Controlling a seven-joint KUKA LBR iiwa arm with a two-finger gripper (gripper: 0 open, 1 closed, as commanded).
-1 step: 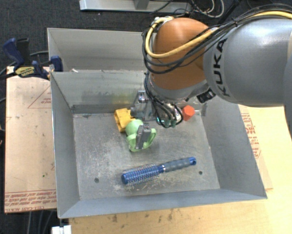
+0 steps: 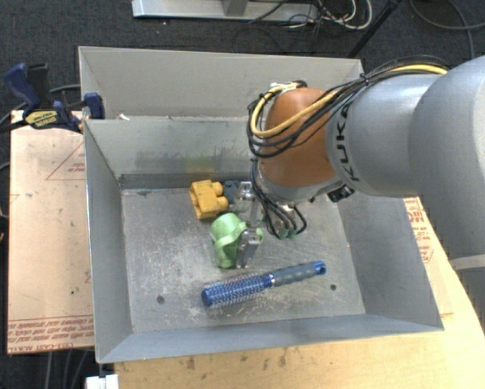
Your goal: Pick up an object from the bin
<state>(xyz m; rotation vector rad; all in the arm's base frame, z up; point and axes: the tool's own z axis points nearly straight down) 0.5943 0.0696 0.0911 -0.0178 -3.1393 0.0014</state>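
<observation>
Gripper [image 2: 247, 248] sits low in mid-bin, right against the green lump [image 2: 224, 238] lying near the bin's centre. The gripper's lower metal end stands at the lump's right edge, touching or just beside it; contact is hard to confirm. Cannot tell if the gripper is released, clenched or grasping anything: the orange cover [image 2: 295, 140] and the wrist hide most of it from above. The lump's kind is unclear; it has a rounded top and narrower lower part, and its right side is partly hidden behind the gripper. Yellow block [image 2: 206, 198] is just up-left of the lump, near the back wall; can't say whether it touches the lump or a small gap separates them. Blue hairbrush [image 2: 262, 284] lies on the floor just below the lump, bristle head left, handle pointing right and slightly up, fully visible, apart from the gripper. Grey bin [image 2: 104, 217] has a scuffed floor. Arm [image 2: 420, 128] comes in from the right, cut off by the frame edge, covering the bin's back right corner. Yellow and black cables [image 2: 266, 108] loop over the cover
</observation>
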